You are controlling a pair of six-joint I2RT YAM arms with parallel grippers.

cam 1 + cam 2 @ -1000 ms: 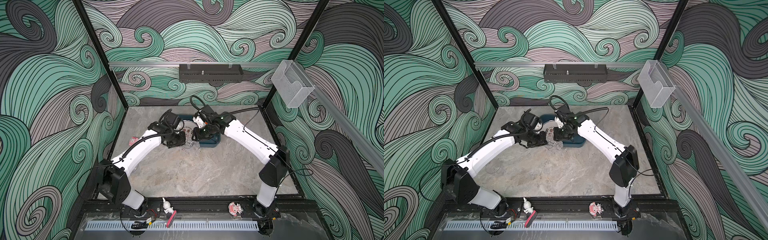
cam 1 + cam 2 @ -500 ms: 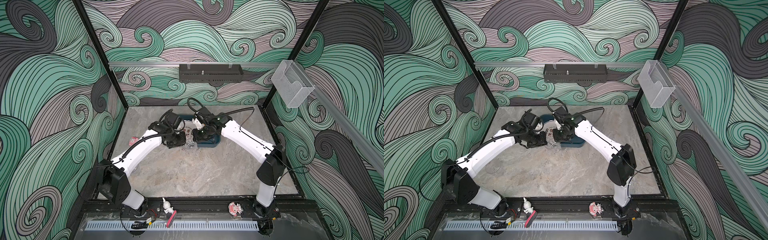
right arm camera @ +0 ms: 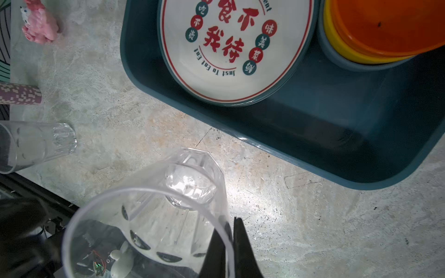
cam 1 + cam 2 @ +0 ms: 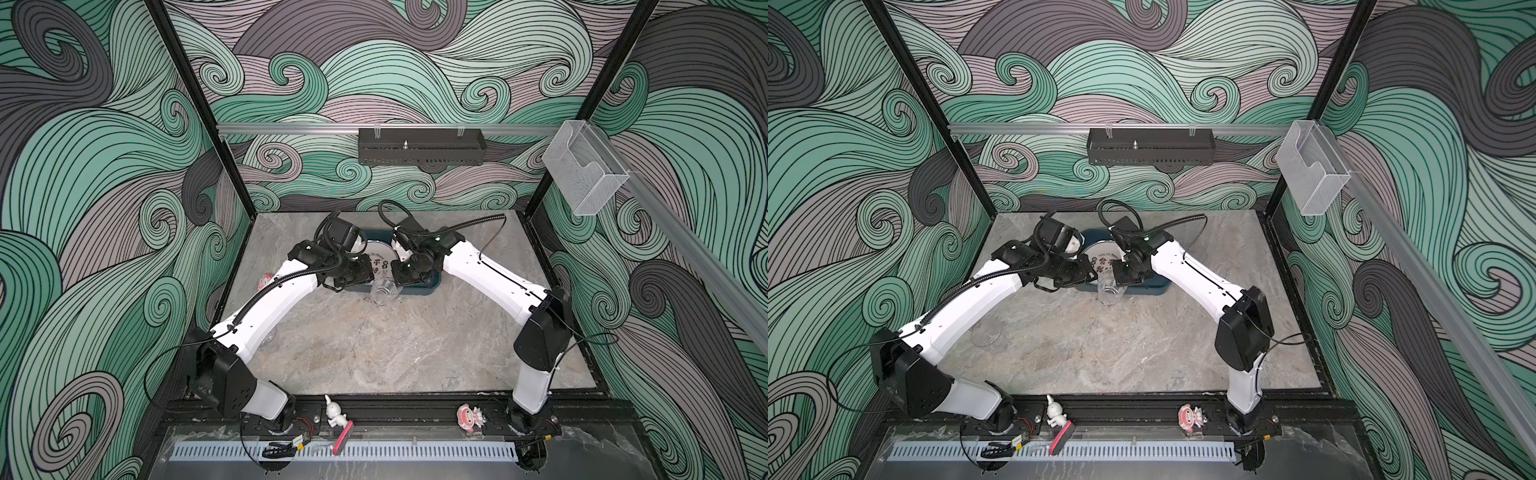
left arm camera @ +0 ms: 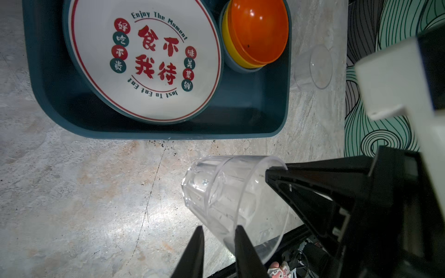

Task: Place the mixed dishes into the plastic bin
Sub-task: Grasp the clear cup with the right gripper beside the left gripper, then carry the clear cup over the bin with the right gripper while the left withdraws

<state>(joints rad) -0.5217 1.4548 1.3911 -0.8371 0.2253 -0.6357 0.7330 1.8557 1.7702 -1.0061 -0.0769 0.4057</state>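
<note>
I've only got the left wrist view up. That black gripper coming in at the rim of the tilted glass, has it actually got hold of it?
Observer: Yes. The right wrist view shows the right gripper shut on the rim of the held tumbler, one finger inside the glass and one outside.
Operator: Good. Any dishes outside my frame that aren't in the bin?
Observer: One. A stray tumbler stands upright on the table, out past the end of the bin where the plate sits.
</note>
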